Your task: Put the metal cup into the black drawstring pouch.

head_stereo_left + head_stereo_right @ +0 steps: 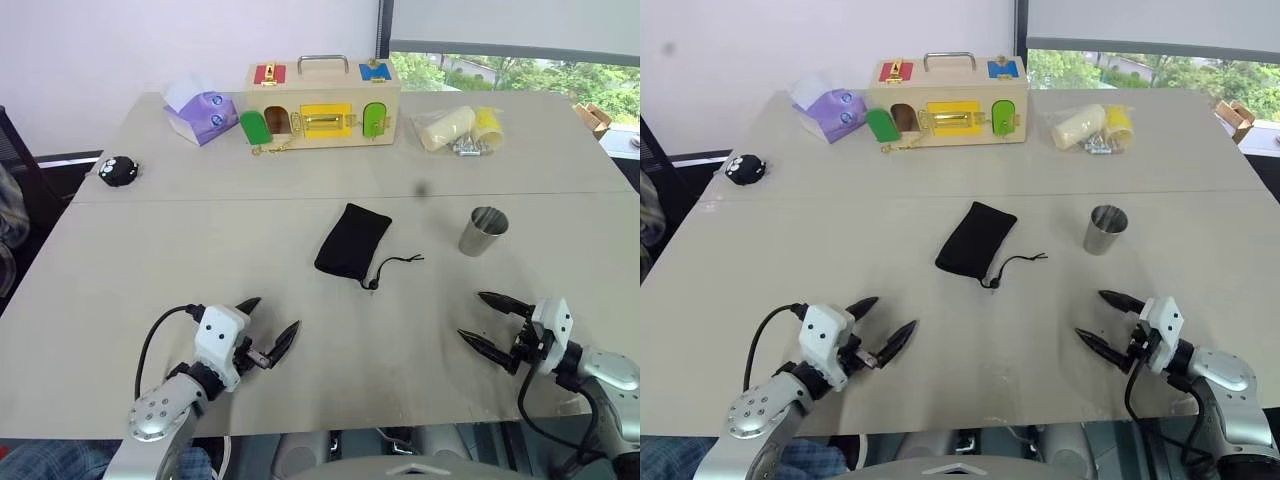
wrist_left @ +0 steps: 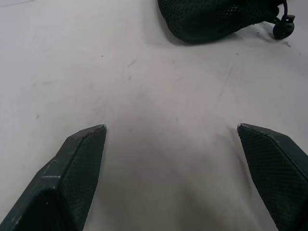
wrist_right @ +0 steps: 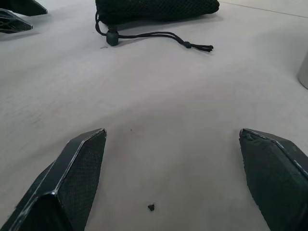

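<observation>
So the big grey table [image 1: 150, 250] takes up most of the scene, with a seam running across it about halfway back. At the far edge there's a wooden latch box [image 1: 322, 105] with a metal handle on top and coloured little doors (green, yellow, red, blue), and left of it a purple tissue pack [image 1: 201, 113] with a tissue poking out. Right of the box sits a clear plastic bag [image 1: 462, 129] with some pale and yellow stuff plus small metal bits inside. The left gripper [image 1: 271, 327] hovers low over the near left part of the table, fingers spread wide apart, nothing in them. Same deal for the right gripper [image 1: 485, 322] on the near right side, spread wide and empty. The black drawstring pouch [image 1: 352, 242] lies flat near the middle of the table, tilted a bit, its cord [image 1: 398, 264] trailing off toward the right with a toggle on it. The metal cup [image 1: 484, 231] stands upright to the right of the pouch, well apart from it and beyond the right gripper. Way over by the left edge is a small black fuzzy ball [image 1: 119, 170] with white eyes.
</observation>
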Controlling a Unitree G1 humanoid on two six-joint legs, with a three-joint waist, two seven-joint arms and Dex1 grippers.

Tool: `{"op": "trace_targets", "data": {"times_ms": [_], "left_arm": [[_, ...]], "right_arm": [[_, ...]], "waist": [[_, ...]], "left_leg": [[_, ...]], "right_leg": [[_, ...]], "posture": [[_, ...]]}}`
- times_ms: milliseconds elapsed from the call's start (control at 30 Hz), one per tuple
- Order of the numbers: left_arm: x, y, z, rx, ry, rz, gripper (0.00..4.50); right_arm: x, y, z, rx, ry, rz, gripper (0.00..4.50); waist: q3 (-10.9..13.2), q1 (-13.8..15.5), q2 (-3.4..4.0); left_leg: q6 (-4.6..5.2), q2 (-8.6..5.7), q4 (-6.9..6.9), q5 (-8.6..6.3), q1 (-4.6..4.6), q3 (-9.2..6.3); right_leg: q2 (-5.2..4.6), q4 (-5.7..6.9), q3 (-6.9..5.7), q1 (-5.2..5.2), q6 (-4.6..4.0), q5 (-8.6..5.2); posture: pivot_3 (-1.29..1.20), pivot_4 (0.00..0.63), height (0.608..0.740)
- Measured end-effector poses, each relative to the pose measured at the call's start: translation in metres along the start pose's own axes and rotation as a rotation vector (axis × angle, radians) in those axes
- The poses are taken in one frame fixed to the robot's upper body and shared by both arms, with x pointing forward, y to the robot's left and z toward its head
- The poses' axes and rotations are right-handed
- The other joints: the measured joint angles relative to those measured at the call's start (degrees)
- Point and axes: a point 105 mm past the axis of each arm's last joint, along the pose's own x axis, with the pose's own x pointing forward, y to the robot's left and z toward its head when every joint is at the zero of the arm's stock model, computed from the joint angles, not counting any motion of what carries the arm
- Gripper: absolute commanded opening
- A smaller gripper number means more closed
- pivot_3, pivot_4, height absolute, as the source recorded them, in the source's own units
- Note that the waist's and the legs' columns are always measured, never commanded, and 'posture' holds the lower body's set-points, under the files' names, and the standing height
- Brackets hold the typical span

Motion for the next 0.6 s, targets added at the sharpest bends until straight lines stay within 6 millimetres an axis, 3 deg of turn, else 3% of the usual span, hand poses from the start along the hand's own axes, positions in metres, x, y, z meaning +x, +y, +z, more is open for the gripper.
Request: {"op": "trace_targets", "data": {"times_ms": [233, 467, 600], "left_arm": [[0.021, 0.002, 0.004, 0.052, -0.019, -0.064, 4.5], [0.056, 0.011, 0.028, 0.165, -0.074, -0.225, 4.5], [0.07, 0.014, 0.037, 0.209, -0.075, -0.32, 4.5]], "right_arm": [[0.004, 0.01, 0.009, -0.009, -0.028, -0.001, 4.47], [0.023, 0.056, 0.041, 0.0, -0.135, 0.096, 4.47], [0.031, 0.062, 0.053, -0.006, -0.165, 0.098, 4.47]], "waist": [[0.02, 0.01, 0.03], [0.03, 0.3, 0.05], [0.01, -0.05, -0.01]], "left_leg": [[-0.01, 0.0, 0.0, 0.01, -0.01, 0.01], [-0.03, 0.0, 0.01, 0.02, -0.01, 0.01], [-0.25, -0.01, 0.05, 0.15, -0.02, 0.03]], "right_leg": [[0.01, 0.01, 0.0, 0.0, 0.04, 0.03], [0.04, 0.05, -0.01, -0.01, 0.08, 0.04], [0.04, 0.04, 0.0, 0.0, 0.09, 0.05]], "posture": [[0.0, 0.15, 0.74], [0.0, 0.15, 0.74], [0.0, 0.15, 0.74]]}}
